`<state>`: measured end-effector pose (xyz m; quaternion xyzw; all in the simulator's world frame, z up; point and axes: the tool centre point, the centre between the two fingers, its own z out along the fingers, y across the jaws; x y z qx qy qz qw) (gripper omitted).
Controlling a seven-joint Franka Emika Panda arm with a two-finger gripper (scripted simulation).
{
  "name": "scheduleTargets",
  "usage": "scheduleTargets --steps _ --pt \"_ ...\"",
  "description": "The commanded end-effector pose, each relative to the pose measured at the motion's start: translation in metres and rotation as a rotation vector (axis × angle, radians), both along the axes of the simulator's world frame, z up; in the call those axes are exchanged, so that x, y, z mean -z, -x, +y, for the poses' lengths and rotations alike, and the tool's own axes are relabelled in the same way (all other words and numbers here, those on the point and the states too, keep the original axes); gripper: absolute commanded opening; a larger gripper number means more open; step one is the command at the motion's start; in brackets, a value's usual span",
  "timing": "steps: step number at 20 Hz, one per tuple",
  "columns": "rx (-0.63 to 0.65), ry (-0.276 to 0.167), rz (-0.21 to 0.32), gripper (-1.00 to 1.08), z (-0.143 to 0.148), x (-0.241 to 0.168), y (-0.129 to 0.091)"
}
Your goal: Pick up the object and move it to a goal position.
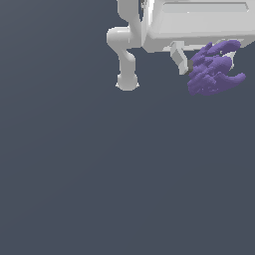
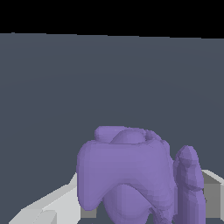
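The purple lumpy object with knobbly lobes hangs under the white gripper at the top of the exterior view's right side. The gripper is shut on it. One finger shows on the object's left; the other is hidden behind the lobes. In the wrist view the object fills the space between the two fingers, with a grey pad against one lobe. The object appears to be held off the grey floor.
The white arm's links stand at the top middle of the exterior view. A plain dark grey floor spreads around. No goal marker shows.
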<state>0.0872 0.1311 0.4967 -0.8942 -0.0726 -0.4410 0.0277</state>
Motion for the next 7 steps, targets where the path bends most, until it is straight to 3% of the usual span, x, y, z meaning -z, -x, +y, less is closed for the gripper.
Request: scheduleTargets --steps 1,7 --pt "-0.002 0.000 -0.013 -1.00 0.0012 -0.0066 0.0017" --pt "0.001 0.001 -0.002 -1.00 -0.0001 -0.0003 0.0006"
